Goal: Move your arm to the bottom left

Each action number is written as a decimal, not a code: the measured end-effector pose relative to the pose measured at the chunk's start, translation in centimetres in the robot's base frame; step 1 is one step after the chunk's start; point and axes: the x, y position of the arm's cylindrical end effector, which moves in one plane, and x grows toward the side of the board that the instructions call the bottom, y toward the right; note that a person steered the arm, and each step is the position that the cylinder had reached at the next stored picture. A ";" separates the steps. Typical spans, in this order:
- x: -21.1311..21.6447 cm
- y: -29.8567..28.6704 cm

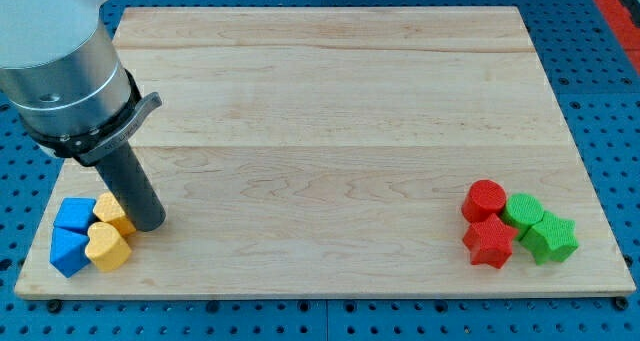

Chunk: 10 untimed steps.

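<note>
My dark rod comes down from the silver arm at the view's upper left, and my tip (149, 224) rests on the wooden board (330, 131) near its bottom left corner. It touches or nearly touches a yellow block (113, 212) on its left. Below that lies a yellow heart-shaped block (107, 248). Two blue blocks sit further left, one higher (74, 215) and one lower (67, 251). At the bottom right lie a red cylinder (485, 199), a red star (488, 241), a green block (522, 211) and a green star (551, 238).
The board lies on a blue perforated table (610, 131). The arm's silver body (65, 66) covers part of the board's left edge.
</note>
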 end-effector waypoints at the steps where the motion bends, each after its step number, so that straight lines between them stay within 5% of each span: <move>1: 0.0 1.4; 3: -7.1 1.3; 4: -8.2 -7.3; 6: -4.5 -12.7; 7: 5.0 -12.7; 10: 7.3 -7.6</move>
